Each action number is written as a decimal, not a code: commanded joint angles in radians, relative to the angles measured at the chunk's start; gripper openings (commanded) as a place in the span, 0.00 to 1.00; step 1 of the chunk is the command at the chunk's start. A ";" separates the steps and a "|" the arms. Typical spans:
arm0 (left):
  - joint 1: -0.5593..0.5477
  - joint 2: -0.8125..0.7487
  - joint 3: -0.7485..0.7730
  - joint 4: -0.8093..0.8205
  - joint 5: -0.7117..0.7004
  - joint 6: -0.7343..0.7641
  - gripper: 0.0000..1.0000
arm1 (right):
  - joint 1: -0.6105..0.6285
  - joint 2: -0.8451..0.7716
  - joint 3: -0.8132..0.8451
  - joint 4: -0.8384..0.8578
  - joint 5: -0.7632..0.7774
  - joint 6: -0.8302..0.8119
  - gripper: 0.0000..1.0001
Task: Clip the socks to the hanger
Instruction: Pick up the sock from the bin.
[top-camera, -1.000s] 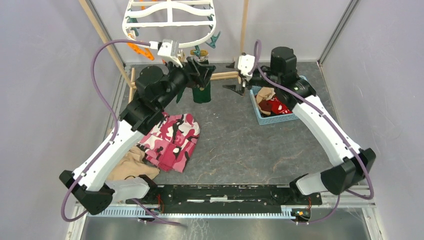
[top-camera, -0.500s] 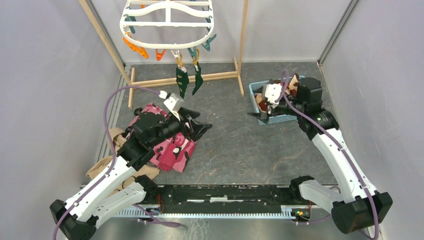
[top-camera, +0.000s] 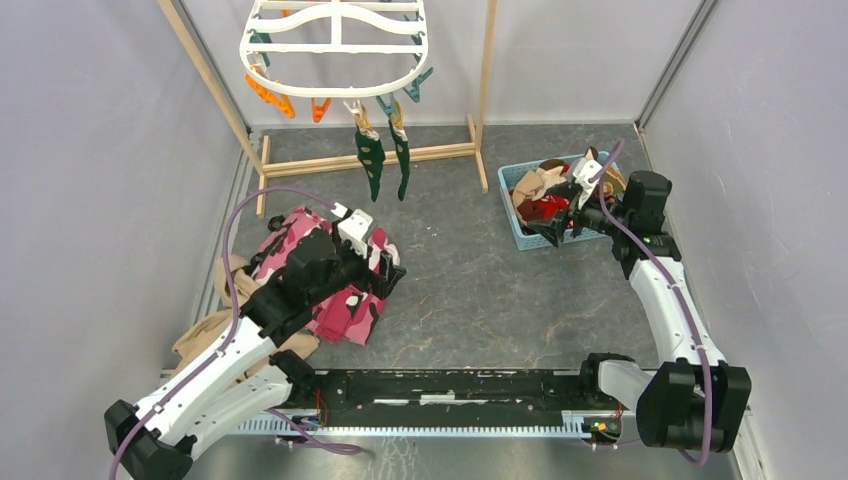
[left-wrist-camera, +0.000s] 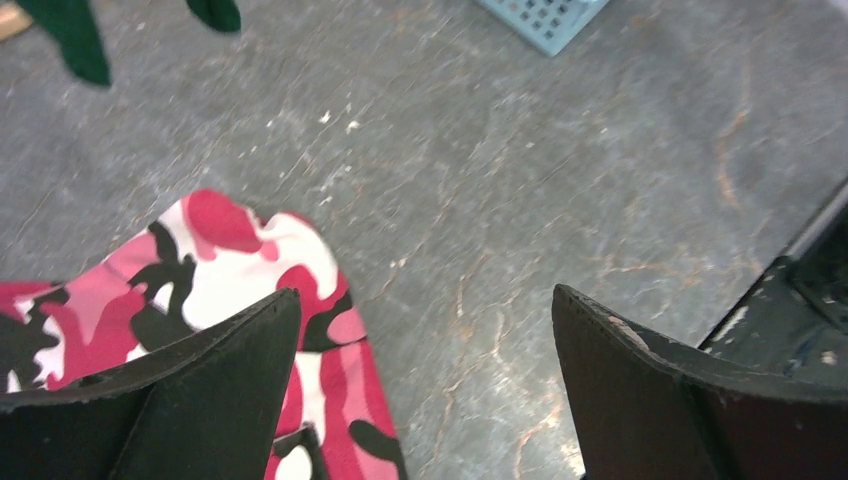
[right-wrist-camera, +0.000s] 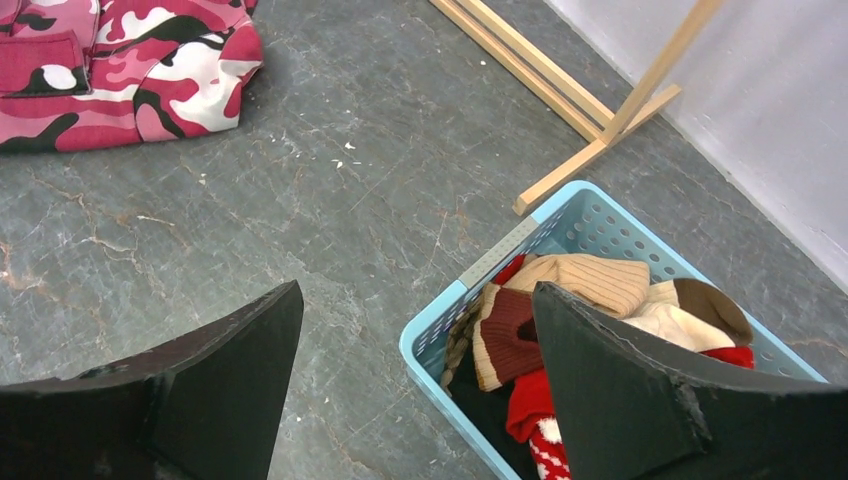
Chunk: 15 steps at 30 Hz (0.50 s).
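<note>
Two dark green socks (top-camera: 371, 165) hang clipped under the white hanger (top-camera: 340, 45). The other socks (right-wrist-camera: 590, 285) lie heaped in the blue basket (right-wrist-camera: 432, 325). The left gripper (left-wrist-camera: 425, 295) hovers by the pink camouflage cloth (left-wrist-camera: 230, 260) and the right gripper (right-wrist-camera: 417, 290) over the basket's corner, both with jaws wide apart, empty.

Hanger (top-camera: 340, 88) white, at 12 o'clock. Clips (top-camera: 272, 95) orange, teal and a few white. Green socks (top-camera: 370, 165) dark green with small pale spots. Poles (top-camera: 489, 60) pale wood. Basket (right-wrist-camera: 470, 270) light blue with a perforated wall, at 2 o'clock. In it: tan sock (right-wrist-camera: 590, 280) ribbed beige; brown sock (right-wrist-camera: 505, 335) dark brown with a tan band; red sock (right-wrist-camera: 530, 410) red with a white pattern. Camo garment (top-camera: 350, 300) has pink, crimson, white and black blotches, at 9 o'clock. Cloth (top-camera: 200, 335) plain tan, at 8 o'clock. Desk (top-camera: 480, 290) grey, marbled with rusty veins and white flecks. Left hand (left-wrist-camera: 425, 292) and right hand (right-wrist-camera: 417, 288) matte black. Arms (top-camera: 220, 365) white with black joints. Cables (top-camera: 232, 230) purple.
</note>
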 joint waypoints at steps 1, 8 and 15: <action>0.035 0.031 0.006 -0.049 -0.059 0.062 1.00 | -0.016 0.011 -0.007 0.094 -0.007 0.051 0.91; 0.147 0.076 0.014 -0.042 0.035 0.035 1.00 | -0.035 0.010 -0.008 0.097 0.002 0.061 0.92; 0.202 0.080 0.010 -0.039 0.031 0.028 1.00 | -0.043 -0.006 -0.007 0.109 0.010 0.091 0.93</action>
